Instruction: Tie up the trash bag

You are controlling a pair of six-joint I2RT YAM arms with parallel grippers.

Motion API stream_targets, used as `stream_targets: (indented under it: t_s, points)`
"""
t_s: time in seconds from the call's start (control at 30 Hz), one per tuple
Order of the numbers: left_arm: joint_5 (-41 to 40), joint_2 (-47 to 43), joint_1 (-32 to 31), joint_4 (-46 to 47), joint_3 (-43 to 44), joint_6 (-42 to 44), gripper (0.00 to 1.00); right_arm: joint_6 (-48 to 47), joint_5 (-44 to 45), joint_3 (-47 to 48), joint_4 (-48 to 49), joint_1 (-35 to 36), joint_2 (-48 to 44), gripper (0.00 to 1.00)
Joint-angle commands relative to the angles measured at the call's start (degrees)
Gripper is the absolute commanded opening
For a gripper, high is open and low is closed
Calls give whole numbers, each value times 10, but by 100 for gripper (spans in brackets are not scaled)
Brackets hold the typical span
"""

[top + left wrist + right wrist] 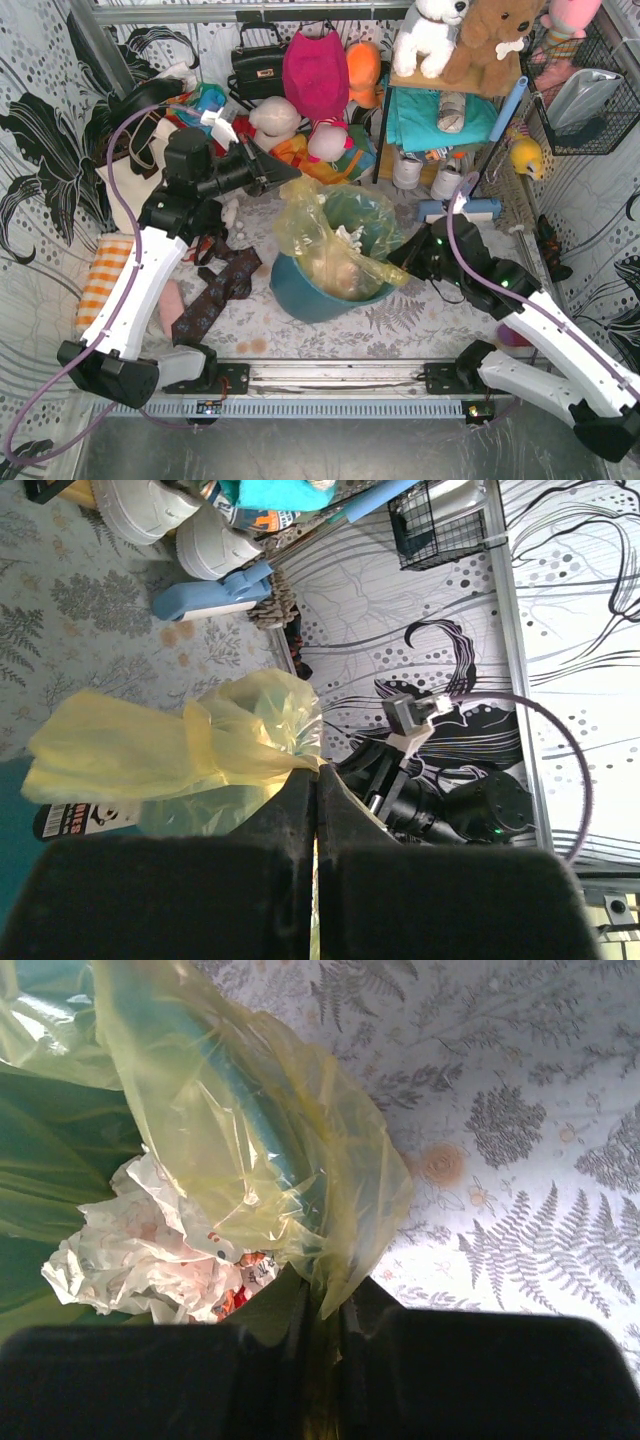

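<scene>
Now, L gripper (317, 815) pinched shut on trash bag (312, 225) rim, R gripper (322, 1335) clamped on opposite edge, bag in teal bin (300, 298).

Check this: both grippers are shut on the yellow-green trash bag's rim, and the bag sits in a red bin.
One thing is wrong: the bin is teal, not red, as the top external view shows. The rest stands: the left gripper and the right gripper are both shut on the rim of the trash bag, which sits in that bin.
</scene>
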Motion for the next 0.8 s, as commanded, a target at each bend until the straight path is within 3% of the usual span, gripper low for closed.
stream_targets:
  t_s: [0.0, 0.47, 0.77]
  points:
    - [2, 6, 8, -7, 28, 29, 0, 16, 80, 108, 41, 39, 46, 7]
    - [-38, 38, 34, -118, 106, 110, 0, 9, 267, 404, -207, 137, 273, 11]
    - [-34, 94, 41, -138, 174, 120, 0, 114, 305, 444, -289, 140, 323, 11]
